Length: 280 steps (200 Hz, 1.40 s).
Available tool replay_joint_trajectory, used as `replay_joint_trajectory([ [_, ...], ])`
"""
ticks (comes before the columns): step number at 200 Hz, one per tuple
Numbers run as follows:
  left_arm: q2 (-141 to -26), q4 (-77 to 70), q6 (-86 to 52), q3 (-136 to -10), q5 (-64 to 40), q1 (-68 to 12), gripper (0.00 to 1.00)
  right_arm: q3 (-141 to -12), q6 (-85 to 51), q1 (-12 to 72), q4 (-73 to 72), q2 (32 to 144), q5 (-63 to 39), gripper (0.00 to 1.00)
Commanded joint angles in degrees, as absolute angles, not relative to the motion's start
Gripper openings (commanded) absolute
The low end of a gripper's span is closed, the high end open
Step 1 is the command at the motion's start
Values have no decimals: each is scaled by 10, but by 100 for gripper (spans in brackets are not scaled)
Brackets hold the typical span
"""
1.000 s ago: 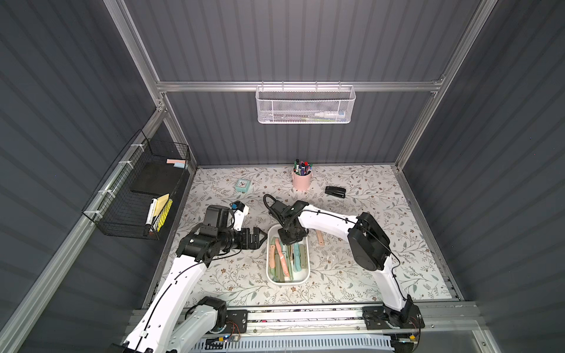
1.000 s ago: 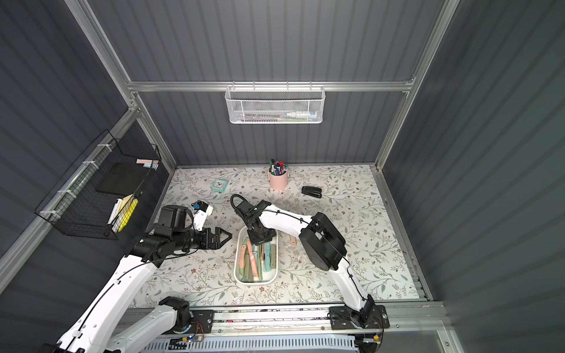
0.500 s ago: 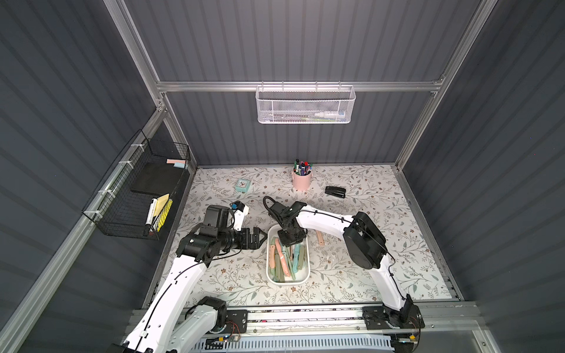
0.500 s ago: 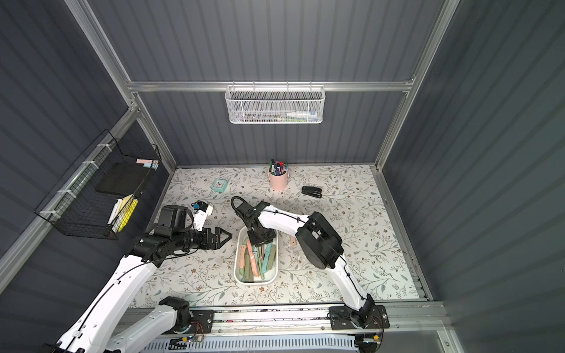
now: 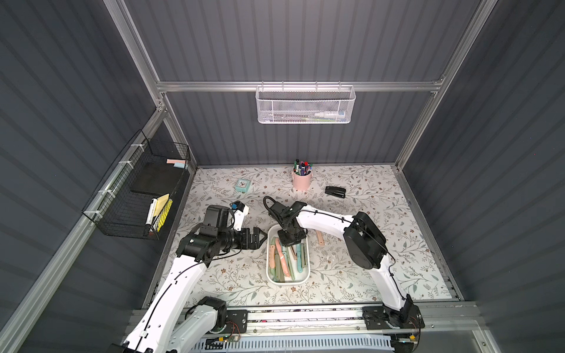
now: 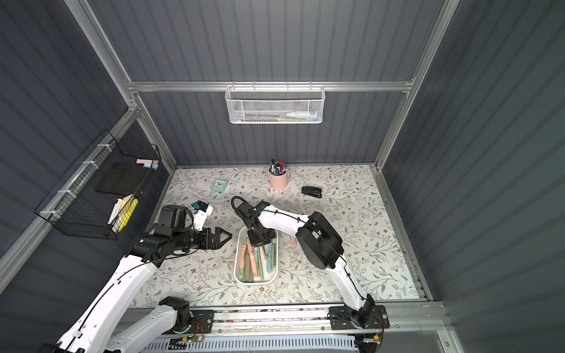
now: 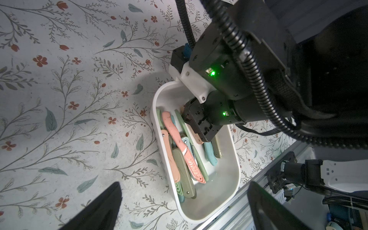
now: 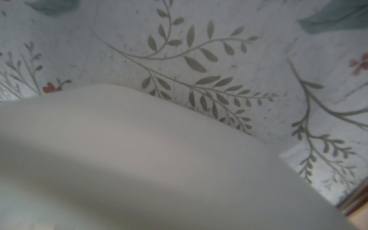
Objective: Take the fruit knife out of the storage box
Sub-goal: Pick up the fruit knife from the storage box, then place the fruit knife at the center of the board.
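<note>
1. Your storage box [image 5: 268,259] sits on the floral mat [image 5: 367,244], near its front edge and about midway across. Its long side runs front to back, and the fruit knives [image 5: 286,259] are piled lengthwise inside it.
2. The right gripper [image 5: 292,240] reaches down into the box's far end, and it and its wrist cover the knife ends there. Its tips are buried among the handles. A peach handle [image 7: 198,139] pokes out beneath it, but you cannot tell whether the claw is pinching it.
3. The left gripper [image 5: 258,238] hangs over the mat just beside the box's left rim, apart from it. Its claw is spread wide.
4. A short peach bar [image 5: 319,237] lies on the mat just right of the box, too small to identify. Well behind stand a pink pen cup [image 5: 302,180], a black stapler [image 5: 335,191] and a small teal clock [image 5: 243,185].
5. A white mesh basket [image 5: 305,105] hangs on the back wall, and a black wire basket [image 5: 137,195] on the left wall.
6. The box is smooth white plastic with rounded corners. The knives are matte pastels: pink, peach, sage and teal.
7. Only the left wrist view shows you a pink knife [image 7: 179,143] marked "CERAMIC" lying slantwise over the others, framed by two dark fingers [image 7: 107,207].
8. The right wrist view gives only a blurred white box wall [image 8: 139,159] against the mat.
</note>
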<state>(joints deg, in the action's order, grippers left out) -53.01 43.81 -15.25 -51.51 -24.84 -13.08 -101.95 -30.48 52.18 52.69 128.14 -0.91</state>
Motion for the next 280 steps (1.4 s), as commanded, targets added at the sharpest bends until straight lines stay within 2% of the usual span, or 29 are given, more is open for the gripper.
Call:
replay_joint_trajectory([
  [1, -523, 446, -144, -514, -251, -134, 99, -1008, -313, 519, 532, 1240, 1, 17],
  [40, -523, 446, -144, -514, -252, -134, 99, -960, -323, 500, 473, 1181, -56, 16],
  [67, -524, 446, -144, -514, -253, -134, 99, -899, -327, 472, 392, 1127, -150, 15],
  [83, -524, 446, -144, -513, -254, -134, 99, -863, -332, 446, 350, 1096, -219, 15],
  [135, -531, 442, -145, -513, -274, -134, 99, -752, -328, 331, 272, 1021, -337, 15],
  [162, -538, 438, -145, -512, -297, -134, 99, -727, -274, 279, 296, 1007, -340, 16],
  [213, -570, 416, -146, -507, -401, -134, 99, -668, -234, 189, 292, 1009, -343, 15],
  [280, -572, 409, -146, -503, -413, -136, 99, -693, -189, 158, 297, 1084, -324, 15],
])
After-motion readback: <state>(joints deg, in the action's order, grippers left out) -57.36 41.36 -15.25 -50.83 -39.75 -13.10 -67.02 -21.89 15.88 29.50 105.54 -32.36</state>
